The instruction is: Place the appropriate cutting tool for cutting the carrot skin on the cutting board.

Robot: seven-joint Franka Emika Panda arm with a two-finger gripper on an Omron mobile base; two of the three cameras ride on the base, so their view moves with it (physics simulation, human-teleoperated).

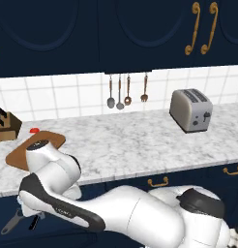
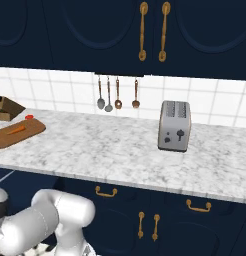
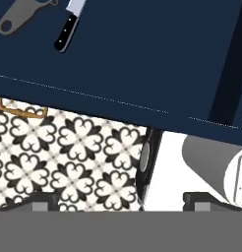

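**A:** Gripper (image 3: 121,206) state?

**B:** Its two tips stand far apart at the bottom of the hand view, spread, holding nothing.

**A:** And the peeler?

**B:** The peeler (image 3: 19,15) lies well ahead of the gripper, on a dark blue surface, just beside a knife (image 3: 69,27) with a black handle. Below them I see patterned floor tiles (image 3: 69,157).

**A:** The board?

**B:** The board (image 2: 17,134) rests on the bench (image 2: 120,150), far from the gripper. The carrot (image 2: 16,130) lies on it, with a small red object (image 2: 29,117) and a knife block (image 2: 6,107) near.
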